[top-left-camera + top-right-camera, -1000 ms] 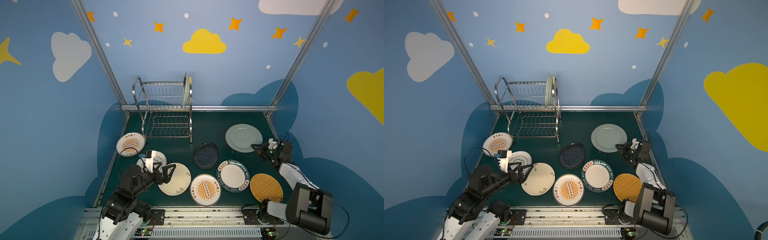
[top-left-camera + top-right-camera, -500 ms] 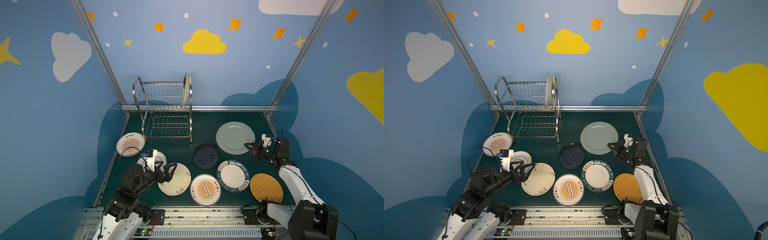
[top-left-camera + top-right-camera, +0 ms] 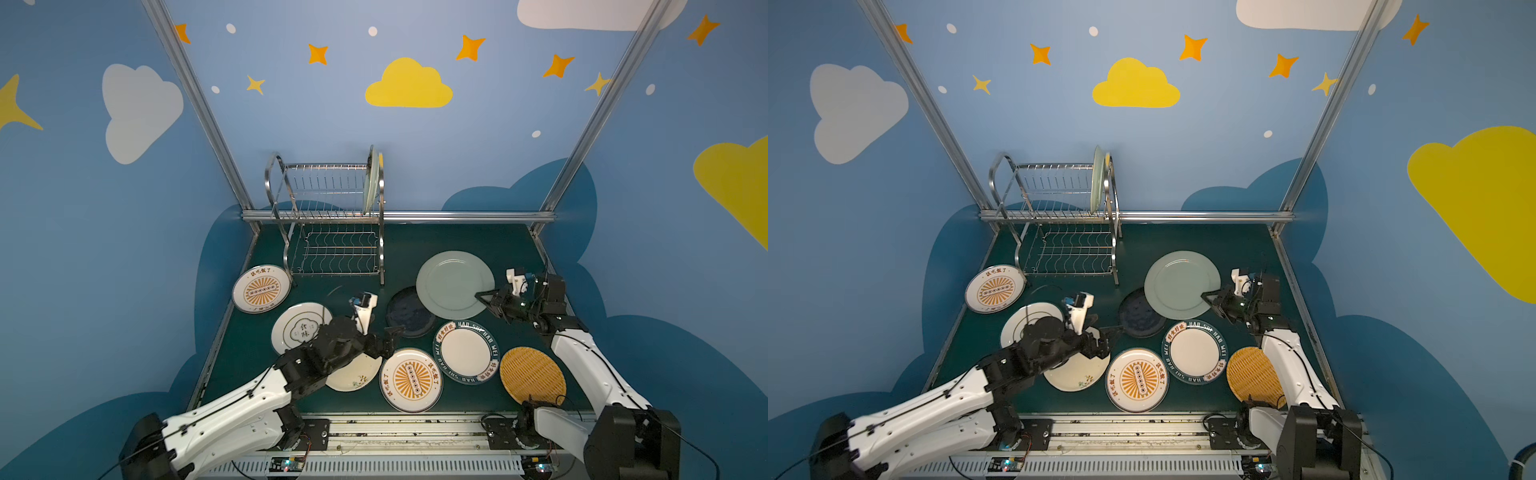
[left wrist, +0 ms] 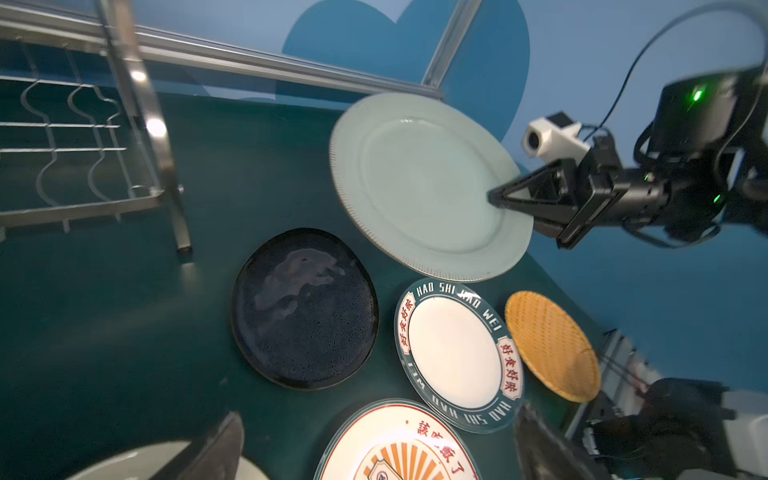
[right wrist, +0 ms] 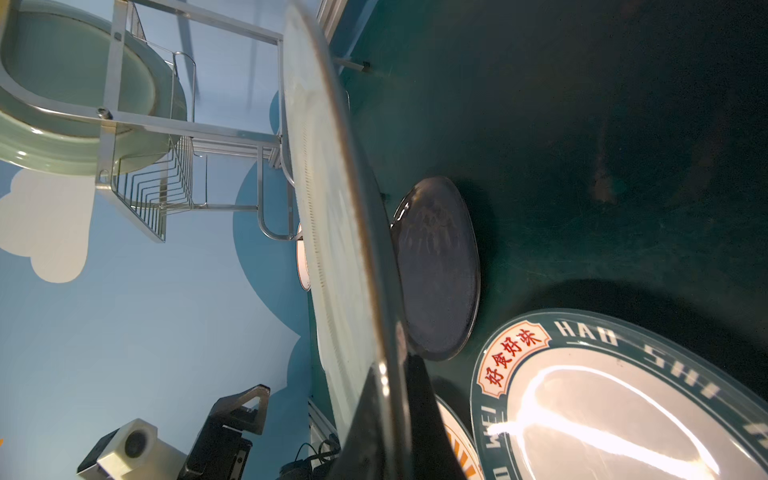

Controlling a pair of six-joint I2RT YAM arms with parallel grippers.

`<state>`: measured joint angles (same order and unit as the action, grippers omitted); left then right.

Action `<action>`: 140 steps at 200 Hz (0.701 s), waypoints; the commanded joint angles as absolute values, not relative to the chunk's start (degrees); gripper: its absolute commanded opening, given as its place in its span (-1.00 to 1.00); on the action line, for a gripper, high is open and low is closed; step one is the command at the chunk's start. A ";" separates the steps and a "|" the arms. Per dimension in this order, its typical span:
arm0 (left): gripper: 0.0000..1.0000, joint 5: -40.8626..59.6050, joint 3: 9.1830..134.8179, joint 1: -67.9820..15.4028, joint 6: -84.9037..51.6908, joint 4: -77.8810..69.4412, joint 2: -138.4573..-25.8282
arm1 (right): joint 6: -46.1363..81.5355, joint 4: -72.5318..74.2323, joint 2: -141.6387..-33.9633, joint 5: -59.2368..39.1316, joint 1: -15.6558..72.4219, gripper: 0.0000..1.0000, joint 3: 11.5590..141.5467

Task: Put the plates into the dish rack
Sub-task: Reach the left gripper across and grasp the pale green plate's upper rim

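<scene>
My right gripper (image 3: 482, 296) is shut on the rim of a pale green plate (image 3: 453, 282), holding it tilted above the table and overlapping the black plate (image 3: 405, 316). The wrist view shows that plate (image 5: 332, 249) edge-on between the fingers (image 5: 419, 399). My left gripper (image 3: 390, 341) stands open and empty, low between the cream floral plate (image 3: 353, 376) and the black plate. The dish rack (image 3: 332, 216) stands at the back left, with another pale green plate (image 3: 371, 178) upright at the right end of its upper tier.
Flat on the green table (image 3: 457, 237) lie two orange-sunburst plates (image 3: 261, 289) (image 3: 411, 380), a cloud-emblem plate (image 3: 299, 328), a teal-rimmed plate (image 3: 465, 352) and a yellow woven plate (image 3: 532, 376). Metal frame posts and blue walls close in the back and sides.
The right gripper has lifted the pale green plate off the table and carried it left, over the black plate's edge. The left gripper has moved right towards the black plate, still open.
</scene>
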<state>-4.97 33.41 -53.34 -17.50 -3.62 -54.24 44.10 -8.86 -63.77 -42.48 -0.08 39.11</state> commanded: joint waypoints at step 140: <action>0.93 -22.43 50.26 -67.10 53.00 -30.41 -92.74 | 44.21 -4.47 -67.32 -48.36 0.90 -1.00 42.30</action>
